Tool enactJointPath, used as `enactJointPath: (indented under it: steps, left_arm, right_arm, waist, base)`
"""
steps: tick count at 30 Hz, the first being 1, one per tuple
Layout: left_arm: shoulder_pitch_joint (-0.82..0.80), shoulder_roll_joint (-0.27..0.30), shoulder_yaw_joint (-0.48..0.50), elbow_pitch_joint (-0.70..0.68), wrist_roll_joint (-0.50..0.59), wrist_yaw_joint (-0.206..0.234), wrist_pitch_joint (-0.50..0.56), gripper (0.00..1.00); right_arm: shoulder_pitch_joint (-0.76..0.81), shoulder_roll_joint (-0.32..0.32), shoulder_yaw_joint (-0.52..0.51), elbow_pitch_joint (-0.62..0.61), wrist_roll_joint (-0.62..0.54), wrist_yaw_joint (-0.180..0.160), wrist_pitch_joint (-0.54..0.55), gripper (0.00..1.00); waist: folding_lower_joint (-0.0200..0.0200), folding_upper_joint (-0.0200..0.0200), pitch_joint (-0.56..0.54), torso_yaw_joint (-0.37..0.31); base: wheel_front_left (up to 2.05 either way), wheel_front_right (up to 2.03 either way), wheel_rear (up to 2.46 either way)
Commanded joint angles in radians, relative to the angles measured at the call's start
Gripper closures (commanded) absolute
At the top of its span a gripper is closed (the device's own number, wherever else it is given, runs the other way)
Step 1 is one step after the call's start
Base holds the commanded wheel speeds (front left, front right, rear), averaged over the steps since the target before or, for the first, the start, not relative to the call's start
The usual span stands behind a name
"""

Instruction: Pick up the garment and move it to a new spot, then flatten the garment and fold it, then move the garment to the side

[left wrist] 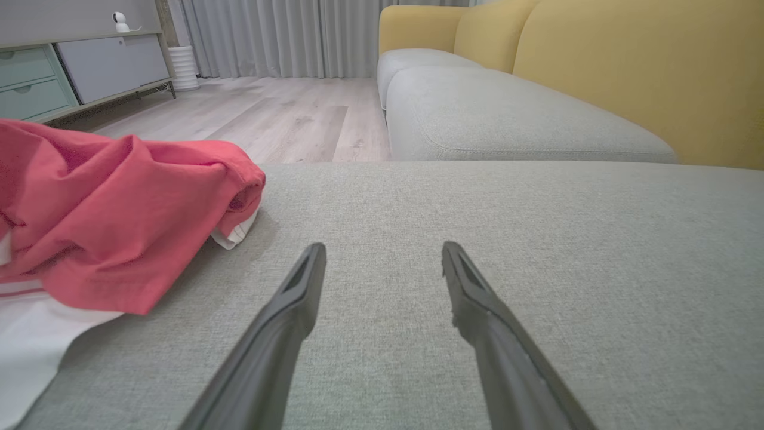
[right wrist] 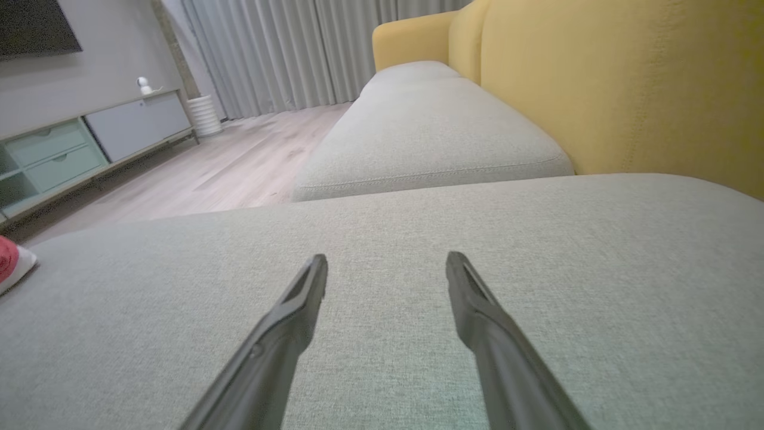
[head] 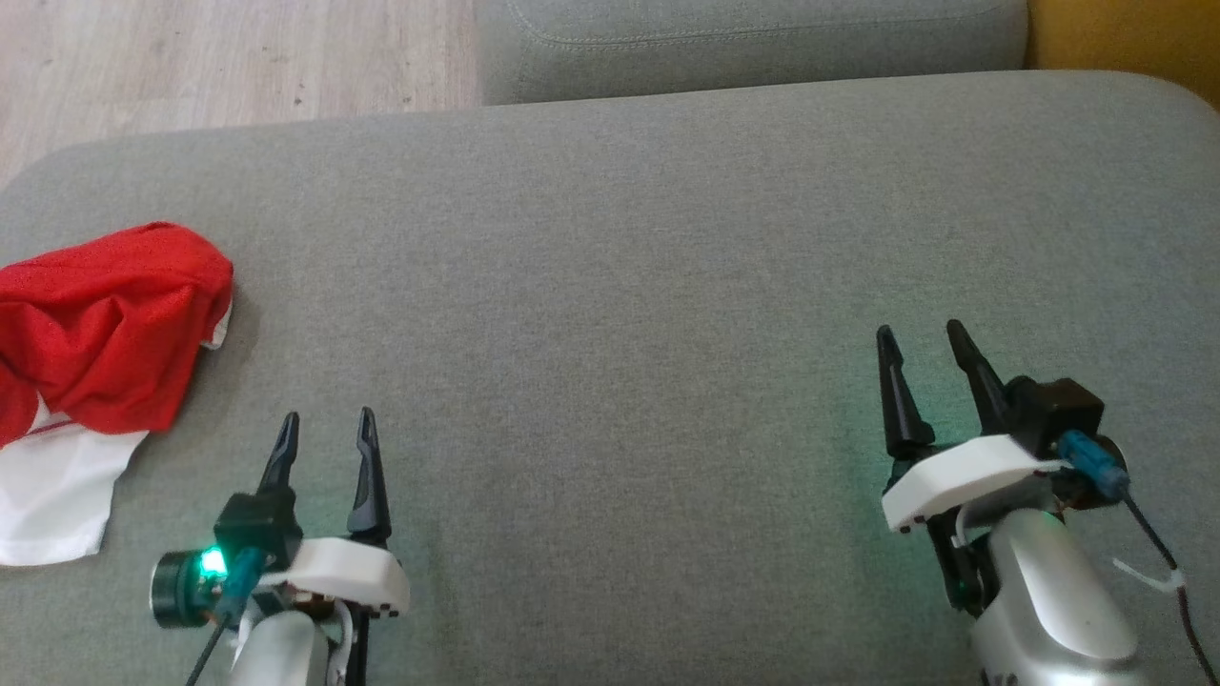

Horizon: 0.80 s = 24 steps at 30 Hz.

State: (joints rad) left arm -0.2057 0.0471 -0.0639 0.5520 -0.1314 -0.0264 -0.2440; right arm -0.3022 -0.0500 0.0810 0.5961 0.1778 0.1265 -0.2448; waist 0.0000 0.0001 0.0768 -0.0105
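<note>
The garment (head: pixel 105 333), red with a white part, lies crumpled at the left edge of the grey seat cushion (head: pixel 610 286). In the left wrist view the garment (left wrist: pixel 107 227) bulks up at the left, its white part at the lower left. My left gripper (head: pixel 327 427) stands open over the cushion, a short way right of the garment and not touching it; its fingers (left wrist: pixel 286 304) hold nothing. Far to the right my right gripper (head: pixel 923 341) is open over bare cushion with nothing between its fingers (right wrist: pixel 298 304). A corner of the garment (right wrist: pixel 12 263) shows at the left edge there.
A second grey cushion (head: pixel 743 43) adjoins the far side. The yellow sofa back (left wrist: pixel 644 71) runs along the right. Wooden floor (head: pixel 219 67) lies beyond the cushion's far left edge. A cabinet with drawers (right wrist: pixel 77 143) and curtains (left wrist: pixel 280 36) stand across the room.
</note>
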Motion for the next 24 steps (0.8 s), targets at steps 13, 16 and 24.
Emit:
enactJointPath:
  steps: [13,16,24]
  left_arm:
    - [-0.006,0.003,0.047,-0.037,0.005,0.017,-0.018,0.0]
    - [-0.008,0.003,0.046,-0.044,0.001,0.018,-0.018,0.0]
    - [-0.011,0.003,0.038,-0.049,-0.022,0.025,-0.018,0.0]
  right_arm:
    - [-0.017,0.0,-0.012,-0.019,-0.031,0.004,-0.017,0.0]
    - [-0.021,0.0,-0.016,-0.021,-0.032,0.004,-0.017,0.0]
    - [-0.023,0.0,0.008,-0.021,-0.049,0.004,-0.017,0.0]
  waist:
    - [0.0,-0.0001,-0.001,0.003]
    - [0.0,-0.0001,0.002,0.003]
    - [0.0,-0.0001,0.014,0.063]
  base:
    - [0.0,0.0,0.0]
    - [0.0,0.0,0.0]
    - [0.0,0.0,0.0]
